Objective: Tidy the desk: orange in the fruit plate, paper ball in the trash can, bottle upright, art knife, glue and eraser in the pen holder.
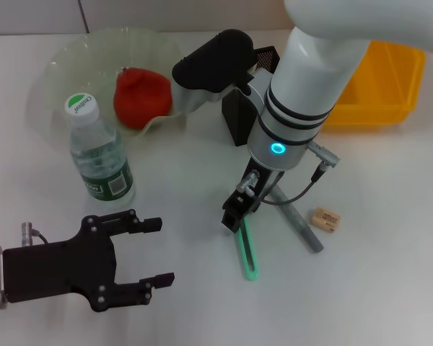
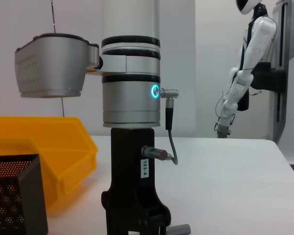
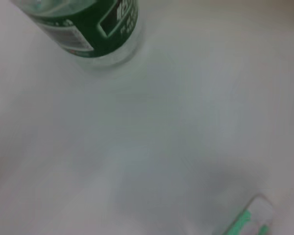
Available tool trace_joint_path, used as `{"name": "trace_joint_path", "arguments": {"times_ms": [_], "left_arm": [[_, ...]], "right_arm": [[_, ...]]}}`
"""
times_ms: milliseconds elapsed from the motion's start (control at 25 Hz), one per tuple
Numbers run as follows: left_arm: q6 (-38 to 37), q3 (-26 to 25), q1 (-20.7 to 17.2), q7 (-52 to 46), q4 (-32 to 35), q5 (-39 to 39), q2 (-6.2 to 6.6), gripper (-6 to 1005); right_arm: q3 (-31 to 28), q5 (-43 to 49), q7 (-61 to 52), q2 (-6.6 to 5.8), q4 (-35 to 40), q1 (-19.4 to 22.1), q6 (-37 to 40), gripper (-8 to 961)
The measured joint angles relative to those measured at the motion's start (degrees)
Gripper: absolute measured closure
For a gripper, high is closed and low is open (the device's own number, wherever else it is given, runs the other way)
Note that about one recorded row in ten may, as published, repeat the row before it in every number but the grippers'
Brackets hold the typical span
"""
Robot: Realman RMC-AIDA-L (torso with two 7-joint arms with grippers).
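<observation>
My right gripper (image 1: 234,215) is low over the table, at the far end of the green art knife (image 1: 248,254), which lies flat. The knife also shows in the right wrist view (image 3: 247,221). The grey glue stick (image 1: 301,225) and the tan eraser (image 1: 326,219) lie just right of it. The water bottle (image 1: 98,153) stands upright. The orange (image 1: 141,97) sits in the clear fruit plate (image 1: 58,72). The black mesh pen holder (image 1: 236,119) is partly hidden behind my right arm. My left gripper (image 1: 162,251) is open and empty at the front left. No paper ball is in view.
A yellow bin (image 1: 381,83) stands at the back right and also shows in the left wrist view (image 2: 44,142). The left wrist view shows my right arm's gripper (image 2: 136,210) beside the pen holder (image 2: 14,196). A cable hangs from my right wrist.
</observation>
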State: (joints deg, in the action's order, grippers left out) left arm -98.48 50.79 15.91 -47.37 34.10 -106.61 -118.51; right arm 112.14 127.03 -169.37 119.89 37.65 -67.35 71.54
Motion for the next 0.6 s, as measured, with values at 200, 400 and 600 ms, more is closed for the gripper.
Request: {"name": "trace_joint_path", "arguments": {"times_ms": [200, 400, 600], "left_arm": [[0.06, 0.01, 0.14, 0.0, 0.0, 0.0, 0.03, 255], [0.16, 0.0, 0.35, 0.2, -0.49, 0.0, -0.03, 255], [0.34, 0.0, 0.94, 1.32, -1.89, 0.0, 0.03, 255]], "right_arm": [[-2.48, -0.38, 0.01, 0.0, -0.82, -0.17, 0.33, 468], [-3.54, -0.48, 0.0, 0.0, -2.35, -0.64, 0.16, 466], [-3.41, -1.72, -0.07, 0.0, -4.03, -1.28, -0.71, 466]]}}
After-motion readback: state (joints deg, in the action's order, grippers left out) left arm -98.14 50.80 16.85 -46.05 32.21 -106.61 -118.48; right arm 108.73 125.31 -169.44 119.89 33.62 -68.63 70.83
